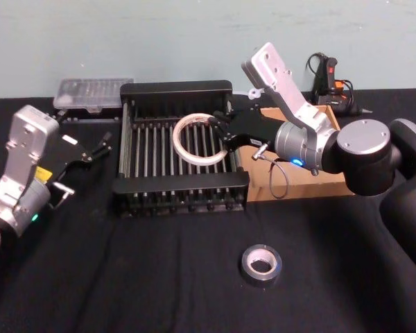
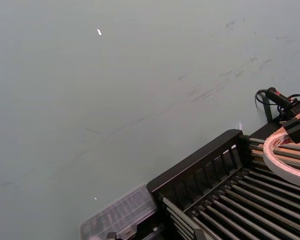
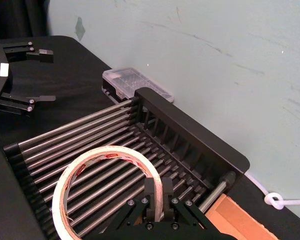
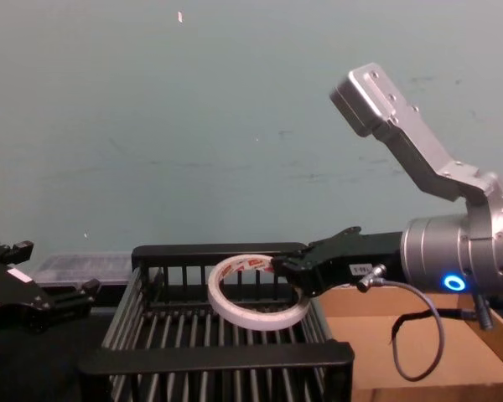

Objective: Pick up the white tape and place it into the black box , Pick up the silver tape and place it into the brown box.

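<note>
— Head view first: where's the white tape (image 1: 196, 139)?

— Clamped by its rim in the right gripper (image 1: 218, 130), tilted, held over the black box (image 1: 175, 89), above the slats. Left gripper (image 1: 96, 150) waits open, left of the box.

— Any writing?

— Red print inside the ring, unreadable. The silver tape (image 1: 261, 264) lies flat, well in front of the box, nearer the right arm.

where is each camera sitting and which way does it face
Head view: up high, facing down; white tape pinched by right end effector over black box, silver tape on the table, left end effector open beside the box.
Chest view: low, facing forward; right end effector, brown box.
Left wrist view: faces the wall.
Right wrist view: faces its own fingers.
All four views share the tape and box.
</note>
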`<control>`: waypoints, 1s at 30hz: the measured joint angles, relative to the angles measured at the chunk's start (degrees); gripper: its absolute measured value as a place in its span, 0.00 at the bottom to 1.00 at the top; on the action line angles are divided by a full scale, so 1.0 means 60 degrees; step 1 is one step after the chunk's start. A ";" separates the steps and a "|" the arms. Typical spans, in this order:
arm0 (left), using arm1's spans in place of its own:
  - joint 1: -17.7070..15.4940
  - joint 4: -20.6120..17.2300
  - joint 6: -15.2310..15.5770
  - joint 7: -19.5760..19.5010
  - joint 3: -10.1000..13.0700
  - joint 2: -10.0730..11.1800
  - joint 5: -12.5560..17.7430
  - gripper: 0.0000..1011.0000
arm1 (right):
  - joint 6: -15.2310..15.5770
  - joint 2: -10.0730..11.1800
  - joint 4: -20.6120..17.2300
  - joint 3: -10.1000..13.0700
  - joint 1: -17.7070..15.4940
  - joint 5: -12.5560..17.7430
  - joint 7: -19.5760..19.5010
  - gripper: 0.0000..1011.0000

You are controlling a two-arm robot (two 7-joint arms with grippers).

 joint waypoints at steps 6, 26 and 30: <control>0.0000 0.0000 0.0001 0.0000 0.0000 0.0000 0.0000 0.99 | 0.0013 0.0010 -0.0024 0.0003 -0.0011 0.0000 -0.0004 0.09; 0.0000 0.0000 0.0001 0.0000 0.0000 0.0000 0.0000 0.99 | 0.0042 0.0027 -0.0058 0.0017 -0.0032 0.0022 -0.0012 0.56; 0.0000 0.0000 0.0001 0.0000 0.0000 0.0000 -0.0001 0.99 | 0.0045 0.0028 -0.0062 0.0016 -0.0035 0.0024 -0.0012 0.68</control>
